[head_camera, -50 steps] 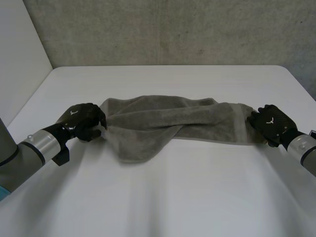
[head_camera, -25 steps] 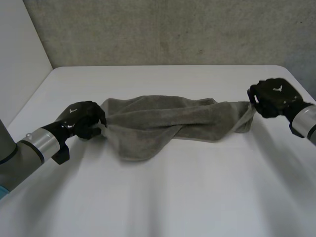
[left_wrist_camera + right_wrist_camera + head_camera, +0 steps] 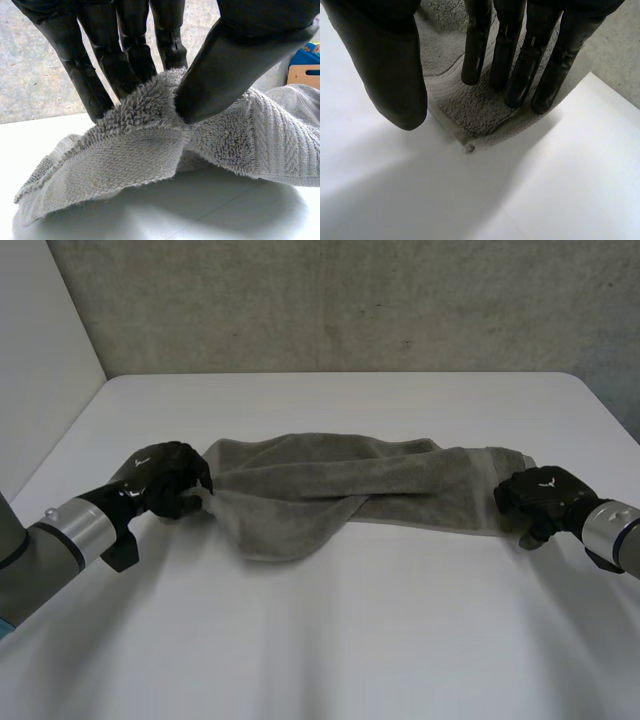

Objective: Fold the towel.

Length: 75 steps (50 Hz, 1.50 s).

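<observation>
Grey terry-cloth towel (image 3: 340, 490): bunched lengthwise, mid-frame on white table (image 3: 330, 640). Step: taking hold of both ends, fold not yet made. Left robot hand (image 3: 165, 480): thumb and fingers pinching the left end. Right robot hand (image 3: 540, 498): fingers straight over the right corner, thumb apart. Next, likely: right-end pinch, then spreading flat.

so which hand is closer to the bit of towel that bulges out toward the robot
Left. The left hand pinches the towel at the end right beside that bulge; the right hand rests straight fingers on the opposite end, far from it.
</observation>
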Tool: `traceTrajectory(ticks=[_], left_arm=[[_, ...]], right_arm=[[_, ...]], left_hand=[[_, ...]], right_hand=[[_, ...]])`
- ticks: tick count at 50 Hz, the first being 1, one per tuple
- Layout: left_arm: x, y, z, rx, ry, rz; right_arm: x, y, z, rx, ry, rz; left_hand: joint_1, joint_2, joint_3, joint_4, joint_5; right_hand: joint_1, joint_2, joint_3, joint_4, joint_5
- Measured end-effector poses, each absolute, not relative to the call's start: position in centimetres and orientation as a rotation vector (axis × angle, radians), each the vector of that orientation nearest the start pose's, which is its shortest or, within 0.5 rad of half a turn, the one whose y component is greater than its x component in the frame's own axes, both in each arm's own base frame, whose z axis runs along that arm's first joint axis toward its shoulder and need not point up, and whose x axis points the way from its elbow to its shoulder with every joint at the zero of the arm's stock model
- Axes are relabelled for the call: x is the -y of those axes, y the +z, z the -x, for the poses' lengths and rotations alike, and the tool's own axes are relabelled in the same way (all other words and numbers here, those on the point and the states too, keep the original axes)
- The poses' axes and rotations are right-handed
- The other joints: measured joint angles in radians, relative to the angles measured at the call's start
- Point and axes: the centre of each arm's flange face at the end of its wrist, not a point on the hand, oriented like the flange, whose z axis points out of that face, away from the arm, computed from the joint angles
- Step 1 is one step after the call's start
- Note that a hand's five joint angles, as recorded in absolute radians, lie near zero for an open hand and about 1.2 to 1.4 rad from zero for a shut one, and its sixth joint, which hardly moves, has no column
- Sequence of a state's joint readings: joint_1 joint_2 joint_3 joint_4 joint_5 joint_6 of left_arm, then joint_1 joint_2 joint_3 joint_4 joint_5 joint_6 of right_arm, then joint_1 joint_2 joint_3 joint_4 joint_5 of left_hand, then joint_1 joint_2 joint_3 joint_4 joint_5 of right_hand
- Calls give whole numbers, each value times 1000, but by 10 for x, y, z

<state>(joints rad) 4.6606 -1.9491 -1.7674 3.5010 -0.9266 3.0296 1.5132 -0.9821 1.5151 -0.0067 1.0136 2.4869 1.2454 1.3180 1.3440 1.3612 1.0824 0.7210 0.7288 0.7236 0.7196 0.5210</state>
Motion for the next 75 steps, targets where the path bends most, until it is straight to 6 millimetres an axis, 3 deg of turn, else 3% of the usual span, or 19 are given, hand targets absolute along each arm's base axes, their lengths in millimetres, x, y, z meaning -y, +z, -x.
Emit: traceTrajectory(ticks=[9, 18, 27, 47, 62, 75], left_arm=[[312, 163, 204, 1982, 1519, 471], [311, 162, 204, 1982, 1519, 471], [311, 162, 204, 1983, 1516, 471], [311, 160, 205, 1987, 1507, 469], [310, 160, 205, 1987, 1504, 470], [310, 159, 206, 1988, 1500, 470]], right_arm=[[350, 136, -159, -2279, -1645, 1160], [347, 134, -155, -2226, -1724, 1356], [359, 123, -143, -2185, -1857, 1486], [366, 112, -146, -2169, -1866, 1450], [372, 114, -150, -2153, -1902, 1395], [380, 113, -160, -2149, -1906, 1356]], left_hand=[[0, 0, 0, 0, 0], [0, 0, 0, 0, 0], [0, 0, 0, 0, 0], [0, 0, 0, 0, 0], [0, 0, 0, 0, 0], [0, 0, 0, 0, 0]], right_hand=[[-137, -132, -129, -126, -136], [-174, -169, -170, -164, -174], [-174, -169, -170, -163, -168], [-150, -161, -151, -149, -110], [93, 89, 92, 96, 117], [24, 11, 5, 15, 23]])
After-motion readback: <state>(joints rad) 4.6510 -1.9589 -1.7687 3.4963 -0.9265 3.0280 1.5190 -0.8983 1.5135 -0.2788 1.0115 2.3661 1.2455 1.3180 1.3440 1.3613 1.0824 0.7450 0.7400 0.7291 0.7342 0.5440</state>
